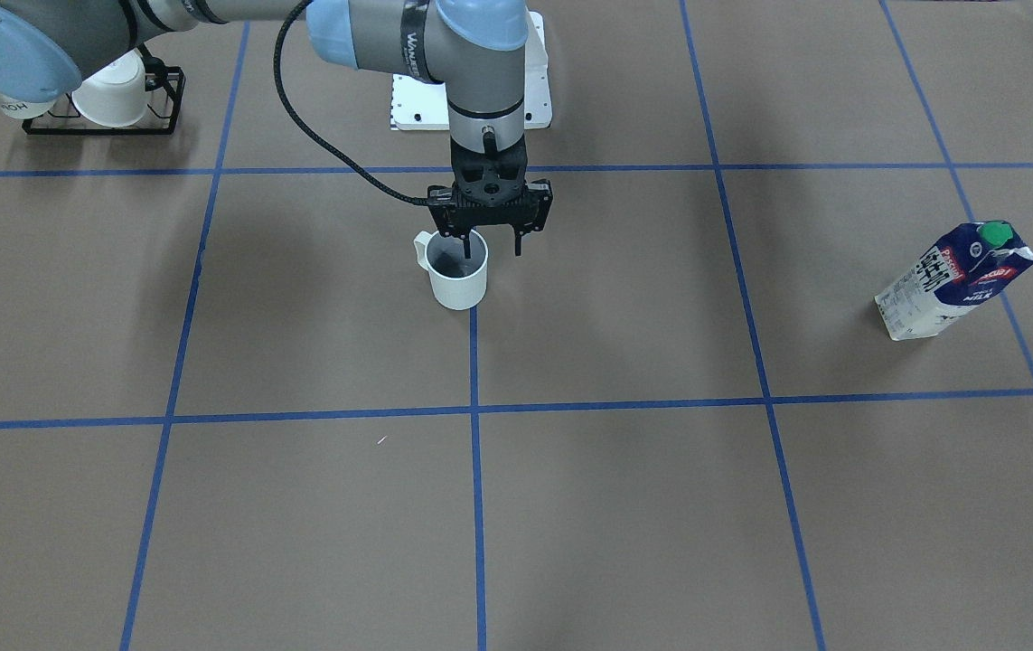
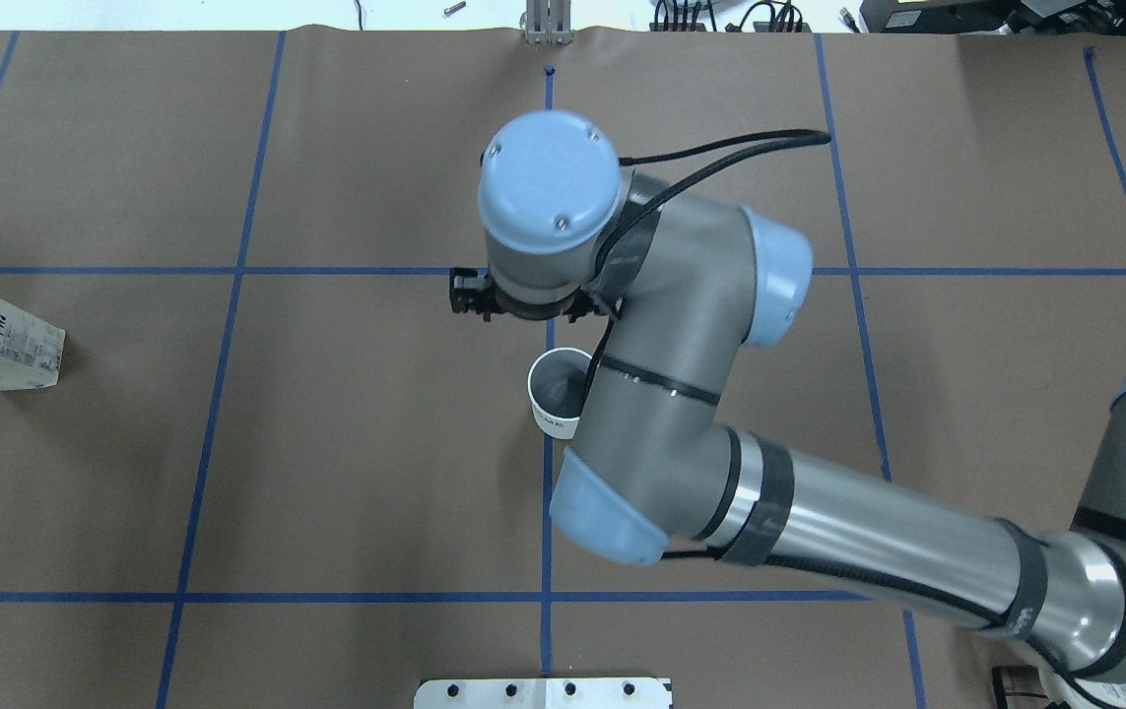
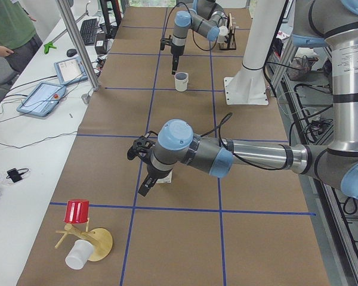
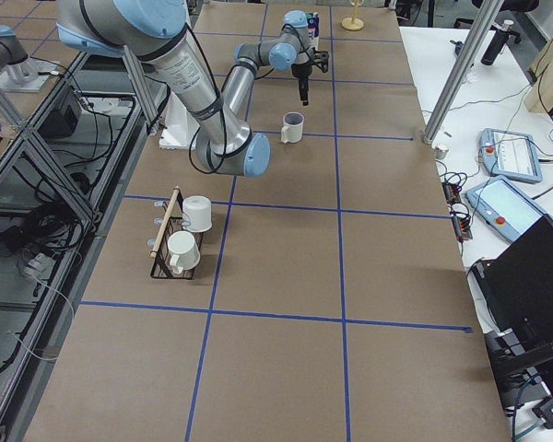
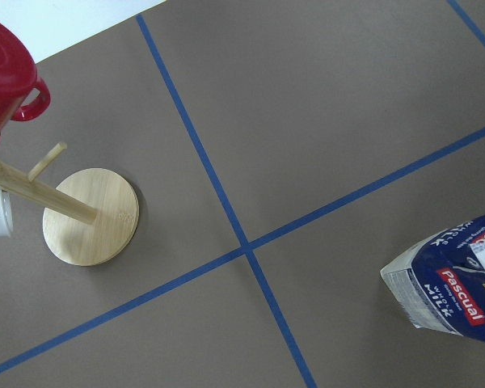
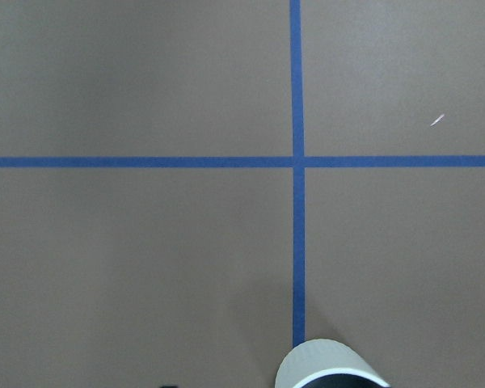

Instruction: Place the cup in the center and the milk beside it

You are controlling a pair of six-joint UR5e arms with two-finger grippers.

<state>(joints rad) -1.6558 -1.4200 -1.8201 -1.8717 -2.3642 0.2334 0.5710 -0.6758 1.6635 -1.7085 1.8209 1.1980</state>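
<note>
The cup (image 1: 457,276), a small white mug with a side handle, stands upright on the brown tabletop (image 1: 615,316) on a blue tape line. My right gripper (image 1: 492,246) is open just above it, both fingers above the cup. The cup's rim shows at the bottom of the right wrist view (image 6: 331,370). The milk (image 1: 954,280), a blue and white carton with a green cap, stands far off near the table's end. My left gripper (image 3: 146,186) hangs above the milk (image 3: 166,177); I cannot tell whether it is open or shut.
A black wire rack (image 1: 105,122) with white cups stands by my right arm's base. A wooden cup tree (image 5: 89,214) with a red cup (image 3: 77,211) stands beyond the milk. A white base plate (image 1: 534,99) lies behind the cup.
</note>
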